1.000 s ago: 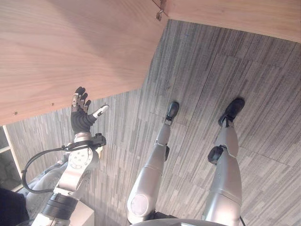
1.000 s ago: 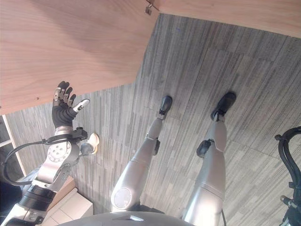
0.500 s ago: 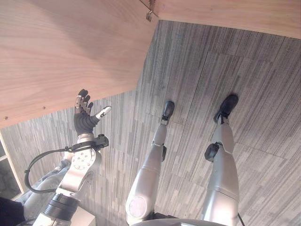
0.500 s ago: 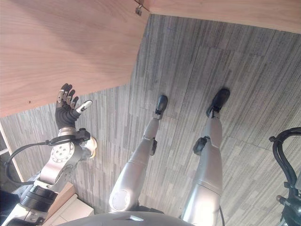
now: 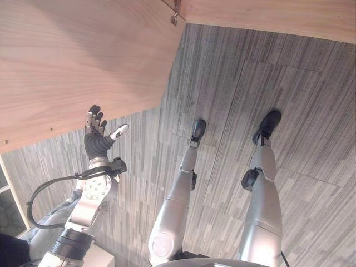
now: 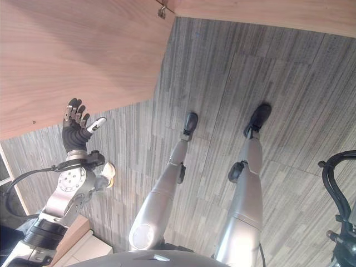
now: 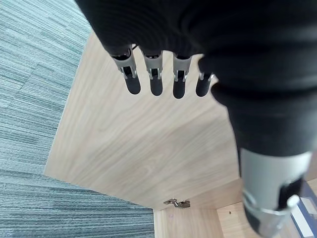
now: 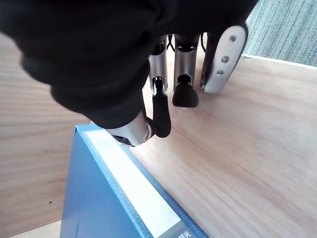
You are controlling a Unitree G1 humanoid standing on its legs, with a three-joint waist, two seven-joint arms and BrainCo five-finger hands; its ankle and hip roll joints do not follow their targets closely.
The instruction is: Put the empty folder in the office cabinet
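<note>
While the cabinet door [image 5: 83,61] stands swung open over the carpet floor [image 5: 267,72], the blue folder [image 8: 114,198] sits upright beside the right hand [image 8: 163,106], fingers curled against the thumb, wood panel beyond. The left hand [image 5: 95,133], fingers straight and empty, hovers at the door's lower edge.
</note>
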